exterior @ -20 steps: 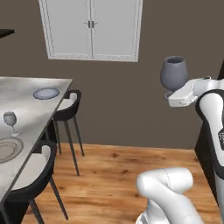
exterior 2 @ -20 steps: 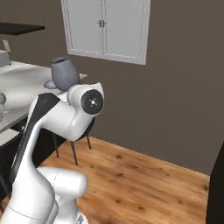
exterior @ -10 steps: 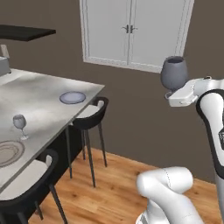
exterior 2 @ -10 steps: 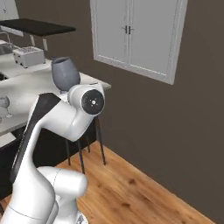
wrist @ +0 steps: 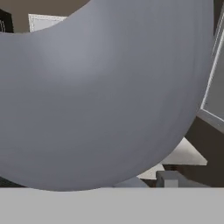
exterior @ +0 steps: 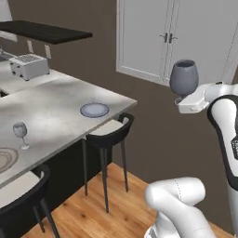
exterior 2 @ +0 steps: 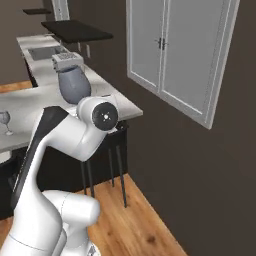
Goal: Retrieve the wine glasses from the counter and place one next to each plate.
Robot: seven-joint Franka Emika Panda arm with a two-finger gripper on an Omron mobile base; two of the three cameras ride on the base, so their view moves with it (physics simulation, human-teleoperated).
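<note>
My gripper (exterior: 180, 101) is raised high at the right and shut on the stem of a wine glass (exterior: 183, 76) with a wide, round grey-blue bowl, held upright. That bowl (wrist: 96, 96) looms right in front of the hand camera and rises behind the arm's joint (exterior 2: 74, 86) in the right base view. On the marble top with stools lie a blue-grey plate (exterior: 94, 110) and, at the left edge, a beige plate (exterior: 4, 159). A smaller wine glass (exterior: 20, 131) stands beside the beige plate. Whether the far marble stretch is the counter I cannot tell.
Two black stools (exterior: 109, 132) (exterior: 23, 195) are tucked under the marble top. A toaster (exterior: 29, 66) sits at its far end below a black shelf (exterior: 46, 31). White cabinet doors (exterior: 172, 42) take up only the upper part of the brown wall ahead. Wooden floor lies open between me and the stools.
The base has moved, so the whole scene has slid right and the marble top has come closer. The round-bowled glass stays gripped at the same height.
</note>
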